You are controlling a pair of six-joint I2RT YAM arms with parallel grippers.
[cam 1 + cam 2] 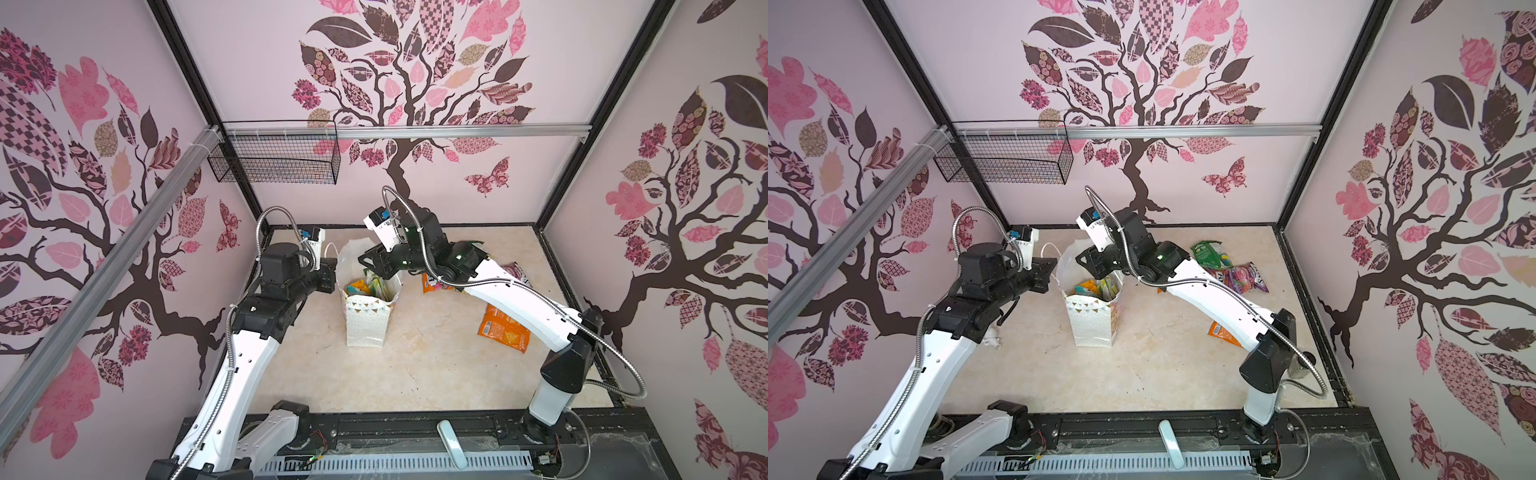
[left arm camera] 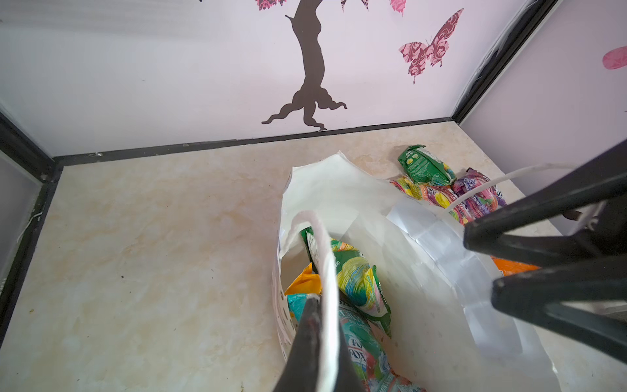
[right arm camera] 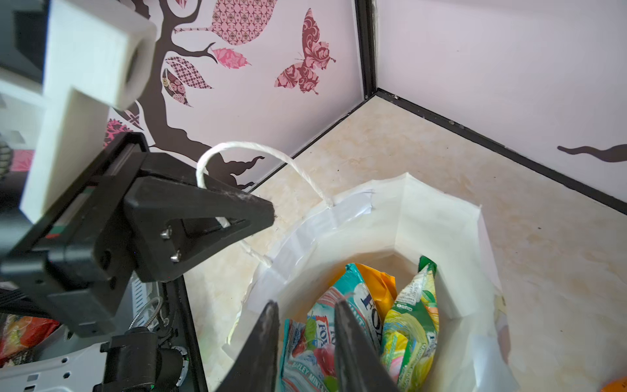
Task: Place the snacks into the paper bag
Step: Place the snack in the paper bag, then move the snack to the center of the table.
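Observation:
The paper bag (image 1: 365, 320) (image 1: 1094, 322) stands upright and open in the middle of the table. My left gripper (image 1: 330, 270) (image 2: 319, 305) is shut on its white string handle (image 2: 325, 258) (image 3: 244, 147) at the bag's left rim. Just above the bag's mouth, my right gripper (image 1: 370, 266) (image 3: 307, 305) has its jaws apart, with a teal FOX'S pouch (image 3: 305, 353) below the gap. A green-yellow pouch (image 3: 412, 325) and an orange one (image 3: 380, 285) also lie inside. Right of the bag, green (image 1: 1210, 253), purple (image 1: 1246, 278) and orange (image 1: 505, 328) snacks lie on the table.
A black wire mesh basket (image 1: 274, 160) hangs on the back wall's rail at the left. Patterned walls close in the table on three sides. The right arm reaches over the loose snacks. A white handle-like part (image 1: 453, 444) lies on the front rail.

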